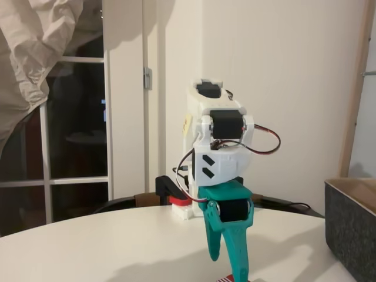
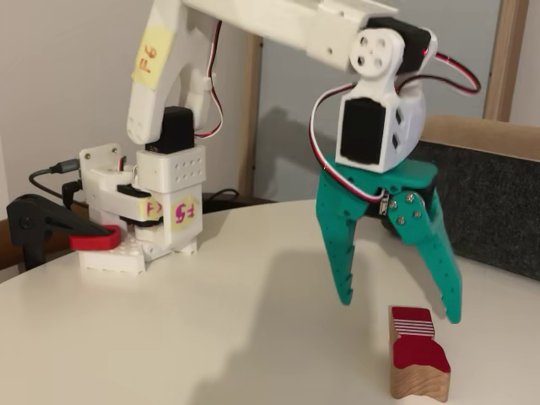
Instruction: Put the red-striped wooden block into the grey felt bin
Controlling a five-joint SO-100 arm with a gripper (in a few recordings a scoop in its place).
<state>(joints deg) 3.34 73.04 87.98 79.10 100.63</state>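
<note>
One arm | jaws [image 2: 396, 304] wide, above red-striped wooden block [image 2: 415, 350] | grey felt bin [image 2: 498, 207] behind

White arm [image 2: 253, 21] reaching out from its base, elbow high, wrist bent downward, teal gripper [image 2: 401, 308] pointing down just above the table, jaws spread wide, fingers [image 1: 239, 247] holding nothing, red and black wires looping beside the wrist
</note>
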